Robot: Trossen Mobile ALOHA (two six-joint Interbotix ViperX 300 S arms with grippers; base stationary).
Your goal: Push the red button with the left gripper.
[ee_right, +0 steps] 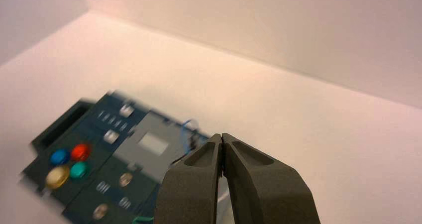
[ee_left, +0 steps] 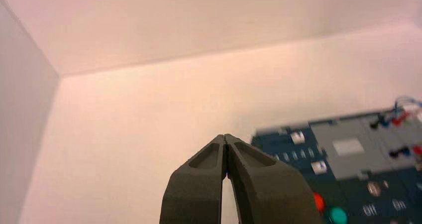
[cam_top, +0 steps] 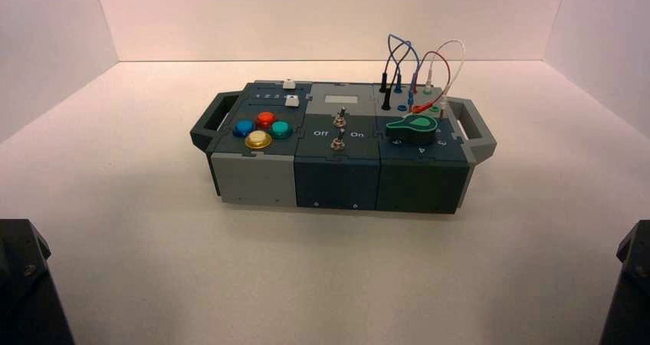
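Left gripper: the left gripper (ee_left: 225, 140) hung clear of the box (cam_top: 337, 180), fingertips pressed together and holding nothing (a narrow closed tip suits prodding a small dome, probably the reason for that pose).
Left arm: its gripper was out of the high view, moving well above the table, so by appearances the reach had begun.
Right gripper: the right gripper (ee_right: 221, 140) was likewise pinched closed on nothing, moving above the table, out of the working arm's path.
Red button, place: the red button (cam_top: 264, 118) lay ahead of the left gripper's tip and off to its right side, in the four-button cluster on the box's left end.
Red button, look: small, round, domed, orange-red and glossy, with blue (cam_top: 244, 127), teal (cam_top: 281, 129) and yellow (cam_top: 258, 139) neighbours.
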